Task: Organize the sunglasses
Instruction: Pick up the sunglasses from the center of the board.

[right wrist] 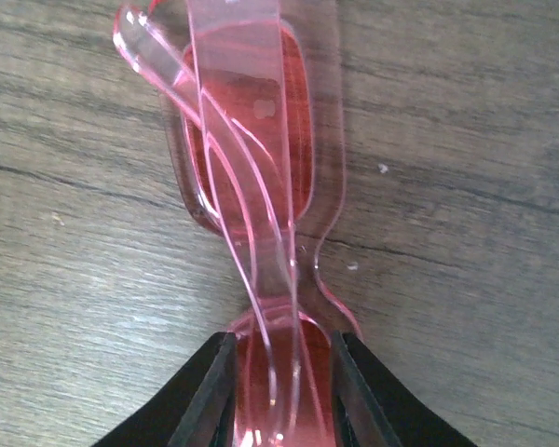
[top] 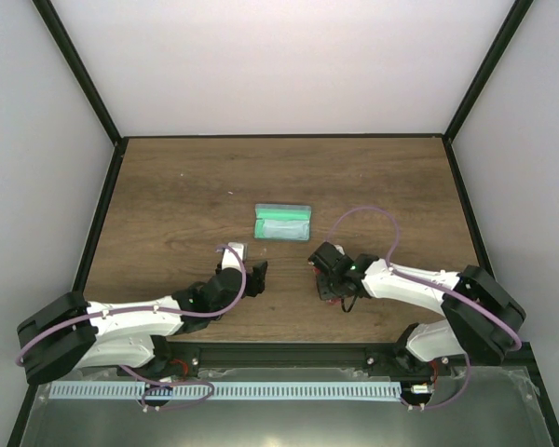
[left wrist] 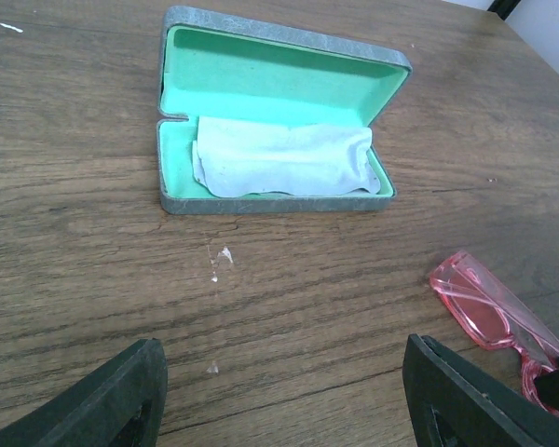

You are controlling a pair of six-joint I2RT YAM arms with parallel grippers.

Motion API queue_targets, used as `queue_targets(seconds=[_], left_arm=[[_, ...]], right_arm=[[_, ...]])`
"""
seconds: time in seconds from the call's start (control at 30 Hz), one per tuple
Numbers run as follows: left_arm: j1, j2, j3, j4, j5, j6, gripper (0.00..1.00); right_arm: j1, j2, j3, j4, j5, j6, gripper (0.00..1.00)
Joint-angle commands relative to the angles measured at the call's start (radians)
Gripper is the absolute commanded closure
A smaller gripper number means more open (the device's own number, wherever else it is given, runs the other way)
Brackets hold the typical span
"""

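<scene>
The sunglasses (right wrist: 252, 140) are translucent pink-red, folded, and lie on the wood table. My right gripper (right wrist: 281, 391) is closing on one lens end, its black fingers (right wrist: 200, 400) on either side. From the left wrist the sunglasses (left wrist: 480, 307) show at the right edge. The blue-grey case (left wrist: 261, 203) lies open beyond them, green inside, with a pale blue cloth (left wrist: 279, 158) in its lower half. My left gripper (left wrist: 284, 391) hovers open over bare wood, nothing between its fingers. From above, the case (top: 283, 223) sits mid-table, with the left gripper (top: 258, 277) and right gripper (top: 328, 279) in front of it.
Black frame posts and pale walls bound the brown table (top: 168, 186) on three sides. A metal rail (top: 261, 391) runs along the near edge by the arm bases. Small white flecks (left wrist: 222, 256) mark the wood in front of the case.
</scene>
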Motion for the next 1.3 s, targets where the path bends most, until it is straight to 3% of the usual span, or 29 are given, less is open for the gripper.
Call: queue_targets(seconds=[0.0, 0.57, 0.73, 0.97, 1.13, 1.27], left_arm=[[0.004, -0.017, -0.011, 0.013, -0.004, 0.0, 0.28], [0.005, 0.01, -0.004, 0.005, -0.014, -0.005, 0.28], [0.027, 0.065, 0.08, -0.127, -0.075, -0.013, 0.26], [0.252, 0.067, 0.124, -0.11, 0.08, 0.162, 0.01], [0.422, 0.033, 0.057, -0.03, 0.183, 0.184, 0.0], [0.484, 0.152, 0.077, 0.092, 0.29, 0.204, 0.0]], right_arm=[[0.014, -0.004, 0.016, -0.039, 0.055, 0.043, 0.74], [0.013, -0.025, 0.023, -0.026, 0.081, 0.05, 0.86], [0.013, -0.027, 0.054, -0.028, 0.1, 0.036, 0.86], [0.014, 0.01, 0.143, -0.061, 0.118, -0.013, 0.85], [0.009, 0.031, 0.184, -0.065, 0.113, -0.054, 0.85], [0.006, 0.039, 0.213, -0.062, 0.111, -0.068, 0.85]])
